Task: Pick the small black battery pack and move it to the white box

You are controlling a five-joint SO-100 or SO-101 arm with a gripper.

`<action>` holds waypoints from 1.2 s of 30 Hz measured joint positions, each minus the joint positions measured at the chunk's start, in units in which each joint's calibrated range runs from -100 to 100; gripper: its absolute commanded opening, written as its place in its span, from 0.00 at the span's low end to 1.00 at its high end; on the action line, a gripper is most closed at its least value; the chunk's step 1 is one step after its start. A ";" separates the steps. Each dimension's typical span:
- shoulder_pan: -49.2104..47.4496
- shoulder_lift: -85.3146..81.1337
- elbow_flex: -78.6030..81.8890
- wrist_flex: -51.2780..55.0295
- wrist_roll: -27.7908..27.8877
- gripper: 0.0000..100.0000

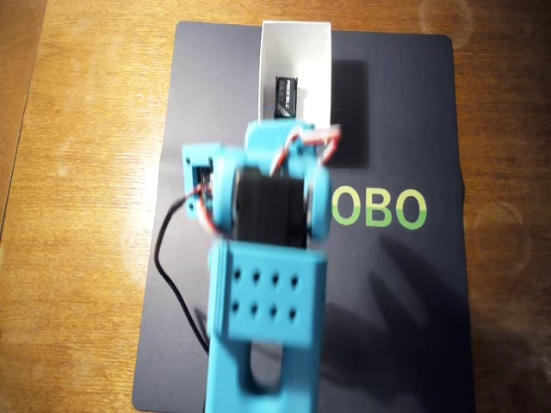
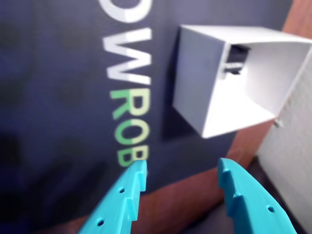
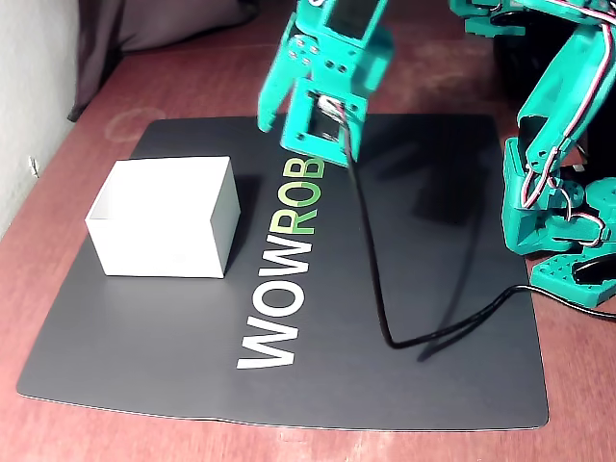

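Note:
The small black battery pack lies inside the white box, near the back edge of the dark mat in the overhead view. In the wrist view the white box sits ahead and to the right, with the battery pack showing as a dark block against its inner wall. My teal gripper is open and empty, hanging above the mat short of the box. In the fixed view the gripper is raised to the right of the white box, whose walls hide the pack.
A dark mat with WOWROBO lettering covers the wooden table. A black cable trails from the arm across the mat. The arm's teal base stands at the right edge of the fixed view. A white wall is close beyond the box.

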 measured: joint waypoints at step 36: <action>-4.57 -73.22 66.55 -0.96 -0.05 0.10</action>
